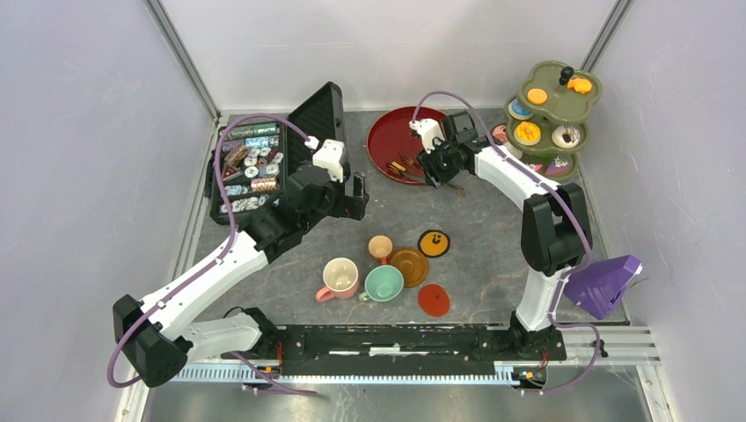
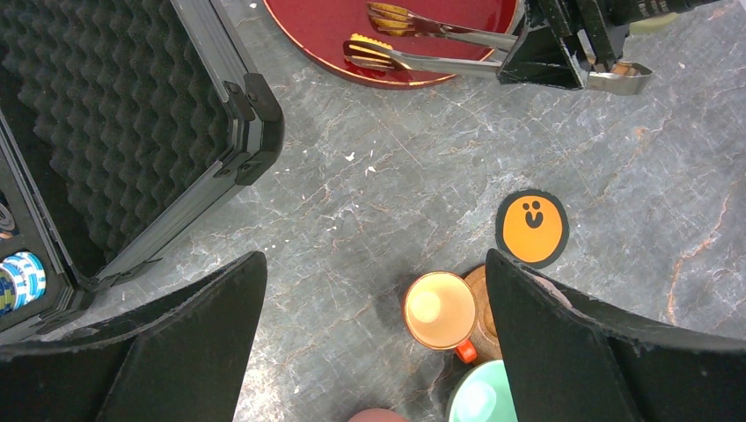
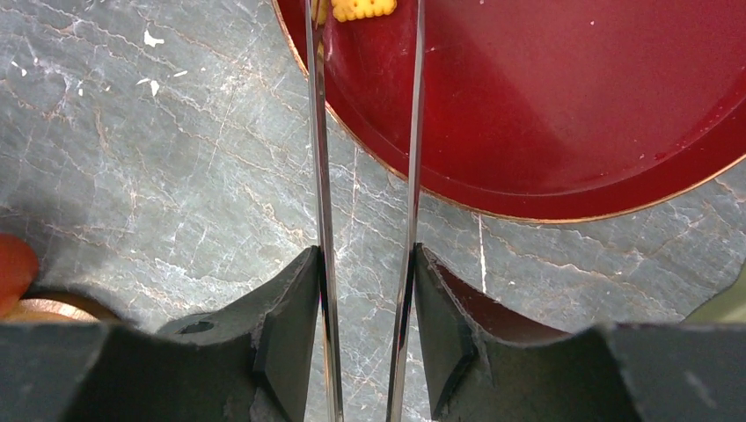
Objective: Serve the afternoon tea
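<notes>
Now, the right tool (image 3: 365, 272) clenches the tongs (image 3: 318, 176), arms flanking an orange biscuit (image 3: 362, 9) on the red plate (image 3: 572, 132) just ahead; squeeze unevenly and it could squirt away, while the left tool (image 2: 374, 264) hangs released.

Grey marbled tabletop (image 1: 479, 230) enclosed by pale walls (image 1: 79, 132).

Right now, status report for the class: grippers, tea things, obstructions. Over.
Left gripper open, empty, above orange cup. Right gripper shut on tongs, tips at biscuit on red plate. Case lid close beside left.
</notes>
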Controlling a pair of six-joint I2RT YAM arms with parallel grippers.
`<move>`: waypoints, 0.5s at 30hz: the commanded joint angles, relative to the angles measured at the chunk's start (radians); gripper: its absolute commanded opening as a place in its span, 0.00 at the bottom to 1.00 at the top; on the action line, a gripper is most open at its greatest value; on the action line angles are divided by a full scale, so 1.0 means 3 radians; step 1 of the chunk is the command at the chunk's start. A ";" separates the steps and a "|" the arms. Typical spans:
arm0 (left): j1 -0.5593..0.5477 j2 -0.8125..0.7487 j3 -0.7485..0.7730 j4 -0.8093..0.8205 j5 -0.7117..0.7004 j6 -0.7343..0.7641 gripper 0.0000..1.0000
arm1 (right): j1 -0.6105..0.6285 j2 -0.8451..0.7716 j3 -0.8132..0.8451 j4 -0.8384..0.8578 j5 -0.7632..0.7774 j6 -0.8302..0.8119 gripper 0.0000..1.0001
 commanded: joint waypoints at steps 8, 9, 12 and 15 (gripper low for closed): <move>0.0025 0.0027 0.0051 0.0073 0.0004 -0.0122 1.00 | -0.0016 0.0041 0.0157 0.0011 0.0110 0.0094 0.43; 0.0023 0.0021 0.0051 0.0076 0.0003 -0.0121 1.00 | -0.0017 0.0019 0.0131 0.0015 0.0098 0.0100 0.42; 0.0023 0.0021 0.0051 0.0076 0.0006 -0.0122 1.00 | -0.0040 -0.0058 0.0005 0.0107 -0.0002 0.0132 0.40; 0.0023 0.0017 0.0051 0.0079 0.0006 -0.0127 1.00 | -0.0071 -0.0093 -0.0096 0.0257 -0.0126 0.0225 0.34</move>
